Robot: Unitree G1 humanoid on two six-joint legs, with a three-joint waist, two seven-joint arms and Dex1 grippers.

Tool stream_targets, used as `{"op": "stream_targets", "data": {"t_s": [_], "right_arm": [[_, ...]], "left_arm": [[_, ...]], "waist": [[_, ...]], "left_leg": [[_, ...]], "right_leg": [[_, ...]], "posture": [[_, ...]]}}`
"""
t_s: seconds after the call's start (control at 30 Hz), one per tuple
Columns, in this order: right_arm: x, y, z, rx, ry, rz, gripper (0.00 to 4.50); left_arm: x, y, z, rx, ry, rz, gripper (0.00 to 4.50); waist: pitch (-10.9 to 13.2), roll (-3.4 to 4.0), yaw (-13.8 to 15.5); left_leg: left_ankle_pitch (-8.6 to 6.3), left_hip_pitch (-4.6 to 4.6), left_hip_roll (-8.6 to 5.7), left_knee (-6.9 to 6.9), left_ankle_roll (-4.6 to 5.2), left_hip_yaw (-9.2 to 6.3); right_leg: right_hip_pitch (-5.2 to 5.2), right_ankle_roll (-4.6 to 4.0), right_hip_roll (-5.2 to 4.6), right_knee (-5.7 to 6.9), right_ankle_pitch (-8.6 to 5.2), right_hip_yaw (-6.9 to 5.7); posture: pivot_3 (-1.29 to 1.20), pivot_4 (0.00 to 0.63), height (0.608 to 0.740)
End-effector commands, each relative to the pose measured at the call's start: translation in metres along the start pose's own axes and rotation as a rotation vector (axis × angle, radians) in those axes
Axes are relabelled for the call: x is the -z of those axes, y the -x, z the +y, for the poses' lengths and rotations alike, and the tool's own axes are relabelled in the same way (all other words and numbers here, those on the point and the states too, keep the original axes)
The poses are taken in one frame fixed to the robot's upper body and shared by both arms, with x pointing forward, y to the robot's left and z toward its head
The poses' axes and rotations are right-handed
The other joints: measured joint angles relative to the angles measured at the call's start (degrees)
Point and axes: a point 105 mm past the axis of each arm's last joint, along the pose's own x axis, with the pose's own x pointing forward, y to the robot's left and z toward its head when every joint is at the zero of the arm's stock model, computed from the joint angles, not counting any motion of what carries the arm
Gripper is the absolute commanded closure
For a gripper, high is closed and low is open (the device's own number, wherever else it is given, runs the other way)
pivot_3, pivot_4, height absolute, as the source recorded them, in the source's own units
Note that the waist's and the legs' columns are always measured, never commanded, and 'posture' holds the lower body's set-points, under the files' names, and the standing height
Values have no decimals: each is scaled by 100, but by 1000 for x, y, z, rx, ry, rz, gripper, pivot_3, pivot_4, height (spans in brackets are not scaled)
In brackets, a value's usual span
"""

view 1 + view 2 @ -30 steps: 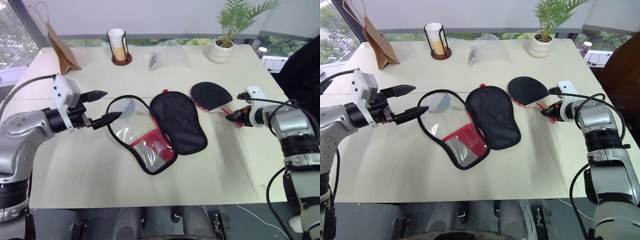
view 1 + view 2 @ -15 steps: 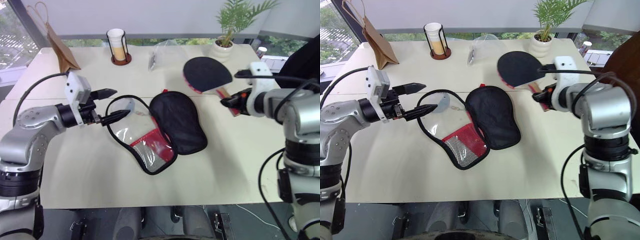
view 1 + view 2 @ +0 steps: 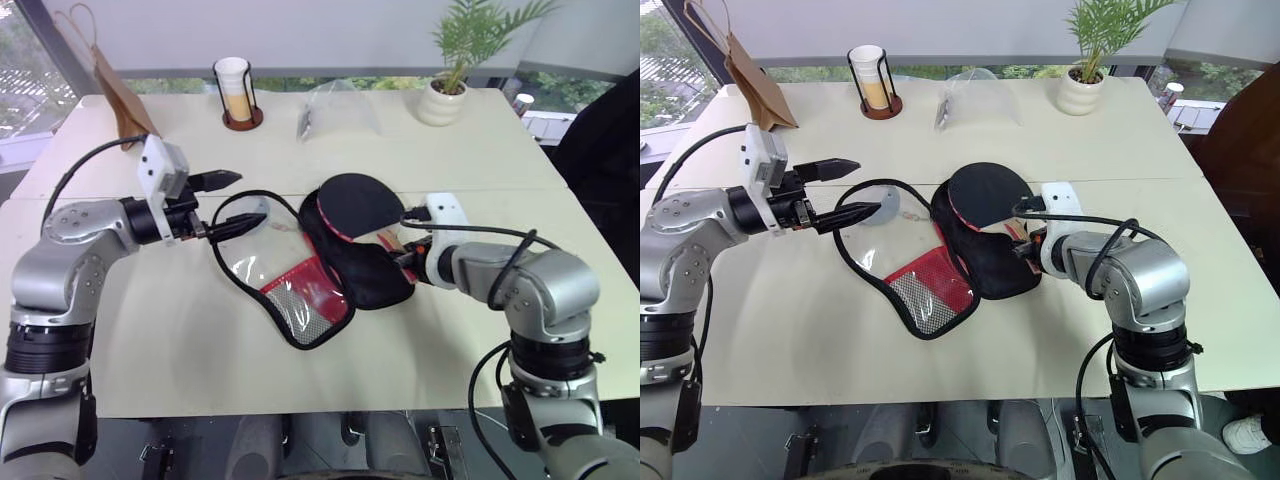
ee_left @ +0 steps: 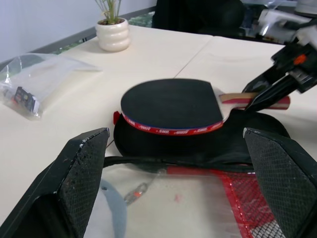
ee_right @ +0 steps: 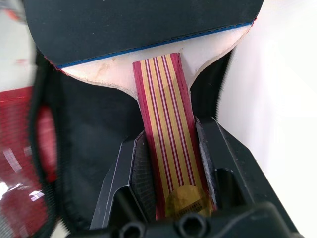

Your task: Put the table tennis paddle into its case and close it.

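While clamped on the table tennis paddle (image 3: 362, 203), right tool (image 3: 407, 256) above open case (image 3: 300, 265); left tool (image 3: 240, 202) wide.

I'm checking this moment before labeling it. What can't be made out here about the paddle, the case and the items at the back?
- Whether the table tennis paddle touches the case or hangs above it: head views cannot tell.
- Handle end: covered by the right gripper in the right wrist view.
- Contents of the clear plastic bag: too small.
- Paper bag: cut off by the top edge in the head views.
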Motion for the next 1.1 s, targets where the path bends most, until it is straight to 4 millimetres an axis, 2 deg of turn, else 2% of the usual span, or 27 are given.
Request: {"op": "stream_targets", "data": {"t_s": [0.03, 0.33, 0.73, 0.97, 1.1], "right_arm": [[-10, 6, 3, 0, -10, -44, 3590], [0, 2, 11, -22, -63, 8, 3590], [-6, -1, 26, -52, -81, 53, 3590], [-2, -1, 35, -88, -62, 94, 3590], [0, 0, 36, -96, -32, 112, 1654]], "left_arm": [[-9, 2, -1, 0, -41, -14, 0], [-5, 2, -4, 1, -27, -6, 0], [-4, 5, -6, -10, -19, 3, 0], [-4, 8, -5, -27, -20, 7, 0], [-5, 9, -6, -30, -21, 8, 0]], "waist": [[0, 0, -1], [0, 0, -3], [0, 0, -25], [0, 0, -31], [0, 0, -29]], "left_leg": [[0, 0, 0, 0, 0, 0], [0, 0, 2, 0, 1, -1], [0, 0, 4, 0, 2, -4], [0, 0, 6, 0, 2, -6], [0, 0, 7, 0, 3, -7]], "right_leg": [[0, 0, 0, 0, 0, 0], [2, 0, 0, -1, 0, 0], [4, 1, 3, -3, 0, 1], [4, 6, 5, -3, 3, 1], [4, 1, 5, -4, 1, 1]], "posture": [[0, 150, 735], [0, 150, 735], [0, 150, 735], [0, 150, 735], [0, 150, 735]]}}
